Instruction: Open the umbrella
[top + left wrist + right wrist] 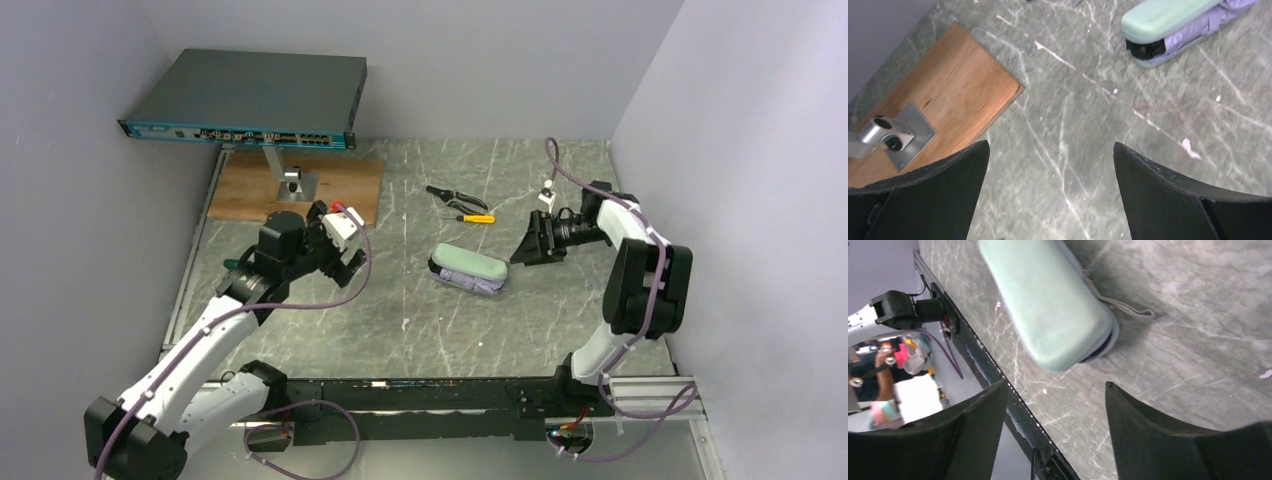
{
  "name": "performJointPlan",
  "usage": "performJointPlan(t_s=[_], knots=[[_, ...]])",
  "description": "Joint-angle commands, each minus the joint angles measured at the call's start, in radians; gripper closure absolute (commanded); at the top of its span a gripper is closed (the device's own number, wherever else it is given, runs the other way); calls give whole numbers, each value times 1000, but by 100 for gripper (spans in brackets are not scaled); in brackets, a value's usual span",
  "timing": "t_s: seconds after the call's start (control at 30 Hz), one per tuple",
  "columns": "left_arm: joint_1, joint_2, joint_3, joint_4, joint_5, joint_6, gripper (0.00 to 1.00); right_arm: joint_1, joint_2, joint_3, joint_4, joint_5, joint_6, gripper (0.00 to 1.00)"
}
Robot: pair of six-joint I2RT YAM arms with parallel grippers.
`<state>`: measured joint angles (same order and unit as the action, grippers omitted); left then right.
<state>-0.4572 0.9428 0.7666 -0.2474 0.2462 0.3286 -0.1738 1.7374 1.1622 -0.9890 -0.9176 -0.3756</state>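
Note:
The umbrella (478, 285) lies folded on the marble table at its middle, tucked in a pale green oval case (470, 264). In the left wrist view its lavender fabric (1209, 22) and black lining (1146, 48) bulge out from between the case's halves (1163, 17). A grey strap (1126, 308) trails from the case (1043, 305) in the right wrist view. My left gripper (1050, 150) is open and empty, well to the left of the case, over bare table. My right gripper (1055, 387) is open and empty, just off the case's right end.
A wooden board (300, 190) carries a metal stand (893, 135) with a network switch (245, 100) on top at the back left. Black pliers (445, 195) and a yellow-handled tool (478, 218) lie behind the case. Walls close in left, right and back.

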Motion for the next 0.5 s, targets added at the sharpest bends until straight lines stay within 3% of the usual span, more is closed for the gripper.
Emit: performJointPlan(t_s=[0.0, 0.13, 0.27, 0.47], knots=[[40, -115, 32, -169, 62, 168, 0, 24, -209, -31, 34, -80, -104, 37], [42, -226, 4, -231, 88, 335, 1, 215, -433, -109, 185, 101, -101, 62], [43, -282, -24, -253, 69, 342, 2, 457, -505, -177, 247, 256, -92, 68], [45, -321, -14, -283, 36, 364, 2, 614, -427, -184, 310, 407, -90, 68]])
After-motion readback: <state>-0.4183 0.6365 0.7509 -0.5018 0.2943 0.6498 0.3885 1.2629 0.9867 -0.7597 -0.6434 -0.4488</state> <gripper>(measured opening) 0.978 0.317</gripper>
